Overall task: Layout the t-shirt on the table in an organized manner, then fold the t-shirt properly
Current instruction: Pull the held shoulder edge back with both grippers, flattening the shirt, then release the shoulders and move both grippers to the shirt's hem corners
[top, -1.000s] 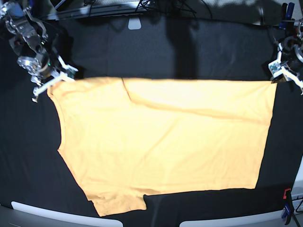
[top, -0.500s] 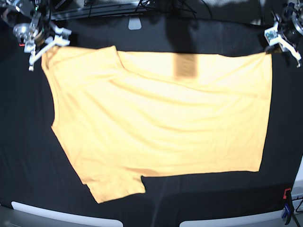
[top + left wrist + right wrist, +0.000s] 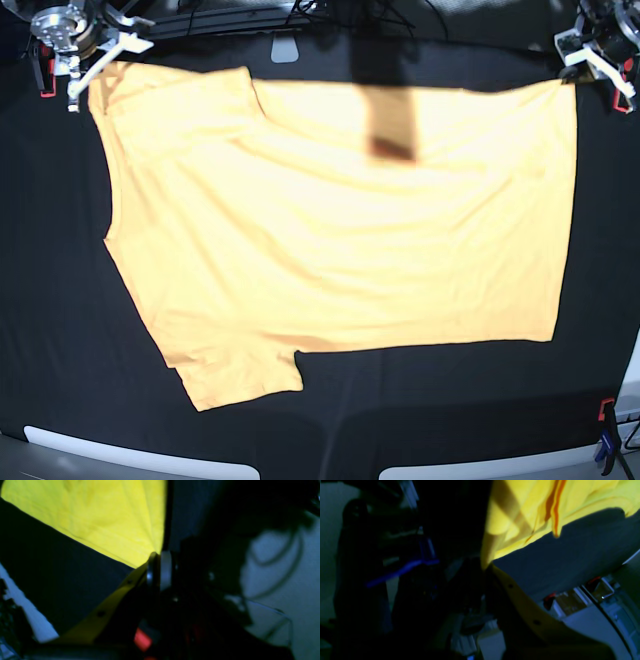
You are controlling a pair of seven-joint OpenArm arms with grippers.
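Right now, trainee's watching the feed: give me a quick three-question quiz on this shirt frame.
1. True or false: both the right gripper and the left gripper are shut on the t-shirt.
2. The one sleeve plainly showing in the base view lies toward which edge of the table? A far, B near.
3. Fill in: no black ____ shows on the shirt's upward side.

Key: 1 true. 2 B. 3 print.
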